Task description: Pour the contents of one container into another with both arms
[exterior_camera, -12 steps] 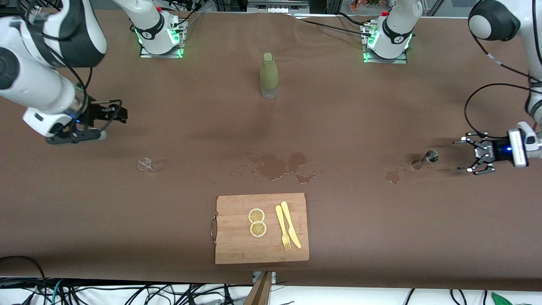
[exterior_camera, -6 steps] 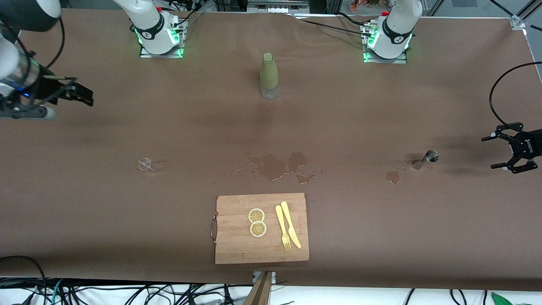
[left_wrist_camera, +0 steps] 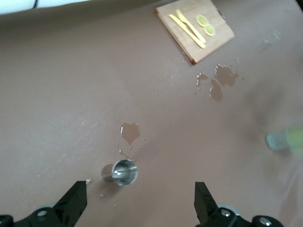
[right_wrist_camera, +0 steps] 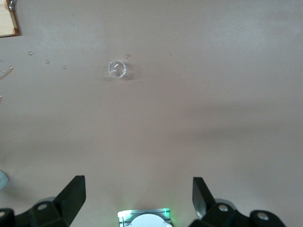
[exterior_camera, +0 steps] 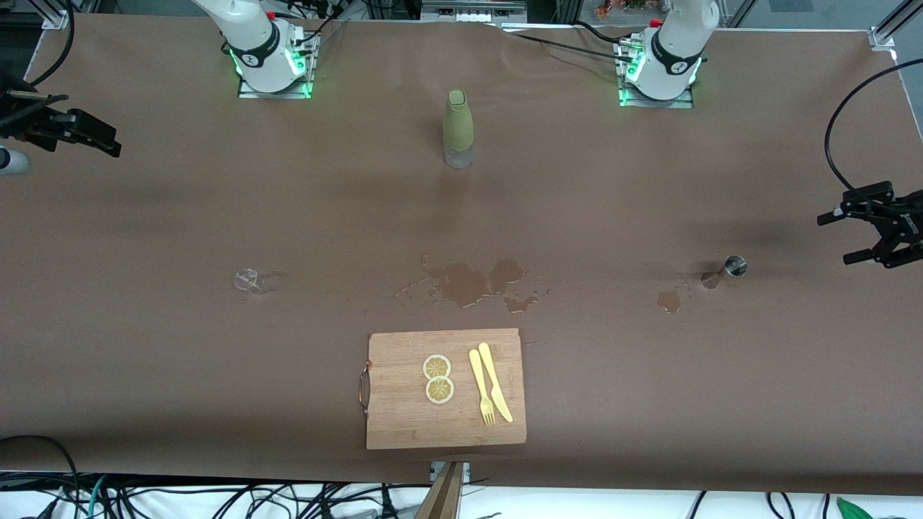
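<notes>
Both grippers hang at the table's ends, jaws spread wide and empty: the left gripper (exterior_camera: 876, 234) over the left arm's end, the right gripper (exterior_camera: 72, 130) over the right arm's end. Bare brown table (exterior_camera: 216, 375) lies between them. One glass cup (exterior_camera: 247, 280) stands toward the right arm's end; one metal jigger (exterior_camera: 734, 267) stands toward the left arm's end — well apart. Between them lie spill patches (exterior_camera: 476, 282), with one cutting board (exterior_camera: 445, 418) nearer the front camera, carrying two lemon slices (exterior_camera: 438, 378), one fork (exterior_camera: 482, 396) and one knife (exterior_camera: 496, 382). One green bottle (exterior_camera: 458, 128) stands between the bases.
</notes>
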